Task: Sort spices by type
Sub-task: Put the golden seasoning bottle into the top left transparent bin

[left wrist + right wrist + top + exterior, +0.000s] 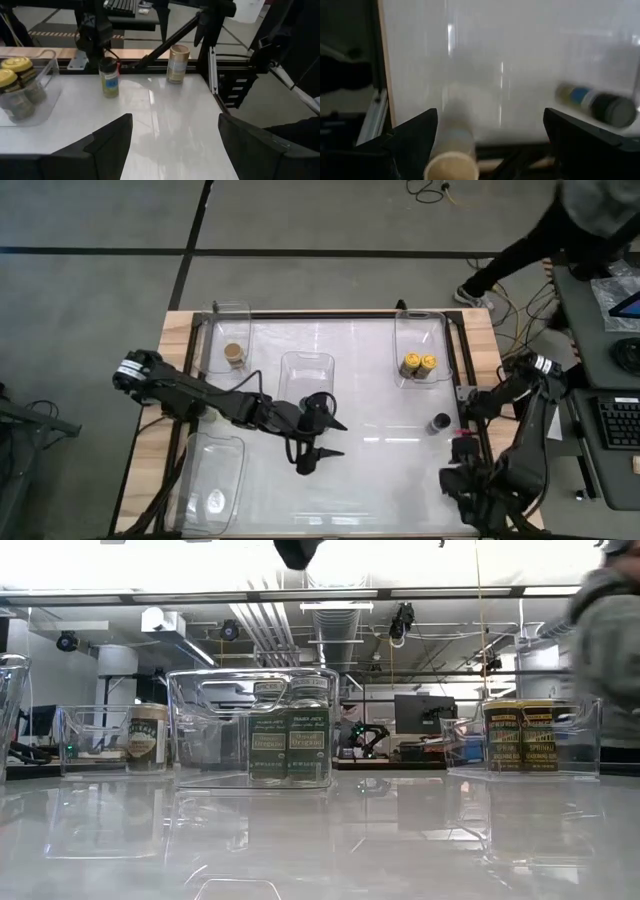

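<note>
White table (380, 470), 2 yellow-lidded spice jars (418, 365) binned, black-lidded jar (439, 423) loose

White table (370, 470) with wooden border. On it: four clear bins, one at the far left corner (232, 320), one at the far right (420, 330), one mid-table (306, 370), one at the near left corner (212, 470). A black-lidded jar (439, 423) and a tan-lidded jar (178, 63) stand directly on the surface near the right edge.
</note>
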Action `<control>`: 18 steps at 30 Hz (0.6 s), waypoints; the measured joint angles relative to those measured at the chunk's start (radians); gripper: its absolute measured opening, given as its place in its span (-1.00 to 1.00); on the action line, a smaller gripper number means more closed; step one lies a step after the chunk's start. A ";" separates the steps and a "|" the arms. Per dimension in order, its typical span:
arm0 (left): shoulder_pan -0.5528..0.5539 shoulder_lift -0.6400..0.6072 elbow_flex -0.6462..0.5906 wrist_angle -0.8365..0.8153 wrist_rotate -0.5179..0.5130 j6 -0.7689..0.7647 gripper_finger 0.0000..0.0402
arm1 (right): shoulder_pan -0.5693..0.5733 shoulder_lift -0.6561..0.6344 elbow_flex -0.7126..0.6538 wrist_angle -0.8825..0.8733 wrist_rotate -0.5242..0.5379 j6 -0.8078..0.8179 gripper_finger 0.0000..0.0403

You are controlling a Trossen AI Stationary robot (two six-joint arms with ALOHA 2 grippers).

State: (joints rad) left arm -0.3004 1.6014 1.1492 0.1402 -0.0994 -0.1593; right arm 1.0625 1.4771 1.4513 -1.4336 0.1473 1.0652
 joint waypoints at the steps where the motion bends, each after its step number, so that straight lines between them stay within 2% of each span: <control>1: 0.000 0.014 0.000 0.014 0.000 0.000 0.39 | 0.008 0.013 0.000 -0.006 -0.021 0.018 0.77; 8: 0.000 0.079 0.000 0.123 -0.010 0.000 0.39 | 0.059 0.066 -0.001 -0.076 -0.155 0.119 0.81; 18: -0.017 0.096 0.000 0.161 -0.026 -0.004 0.39 | 0.128 0.118 -0.008 -0.068 -0.166 0.116 0.81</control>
State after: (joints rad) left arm -0.3178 1.6974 1.1488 0.3012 -0.1253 -0.1629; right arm 1.1903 1.5949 1.4436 -1.5017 -0.0192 1.1812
